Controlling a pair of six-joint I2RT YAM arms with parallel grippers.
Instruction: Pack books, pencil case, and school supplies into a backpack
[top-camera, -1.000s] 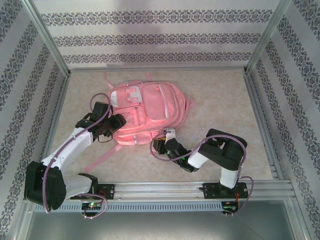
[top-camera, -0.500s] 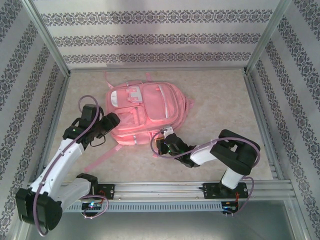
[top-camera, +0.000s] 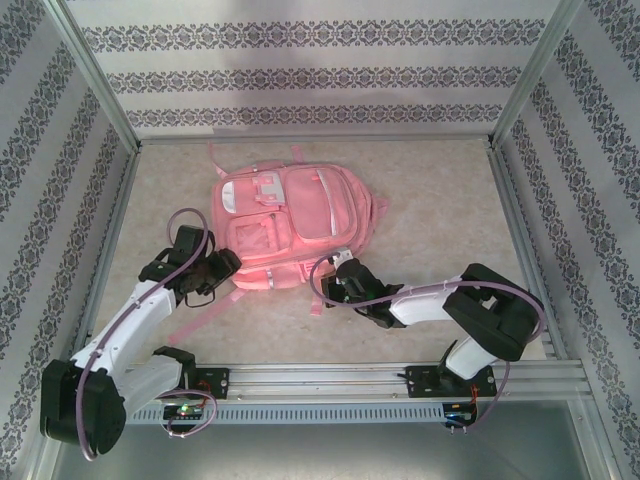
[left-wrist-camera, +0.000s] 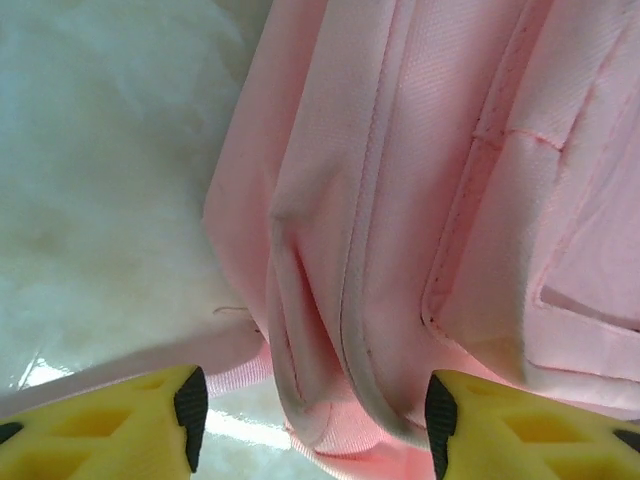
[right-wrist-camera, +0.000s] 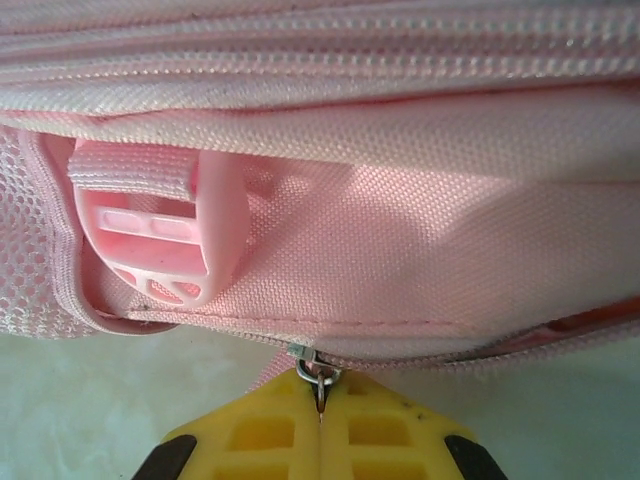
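where the two arms reach in from the bottom of the top view, the right gripper (top-camera: 340, 283) is clenched on one small metal zipper pull (right-wrist-camera: 318, 378) at the near edge of the backpack (top-camera: 295, 225), just below one pink plastic buckle (right-wrist-camera: 160, 245). the left gripper (left-wrist-camera: 315, 412) is released, its two yellow fingers (left-wrist-camera: 120, 430) apart on either side of the backpack's lower-left corner, with one loose strap (top-camera: 205, 312) trailing beside it. the single backpack lies flat at the centre of the table (top-camera: 430, 200), pocketed front up, its long axis running from left to right of the frame. it is pink fabric with white patches.
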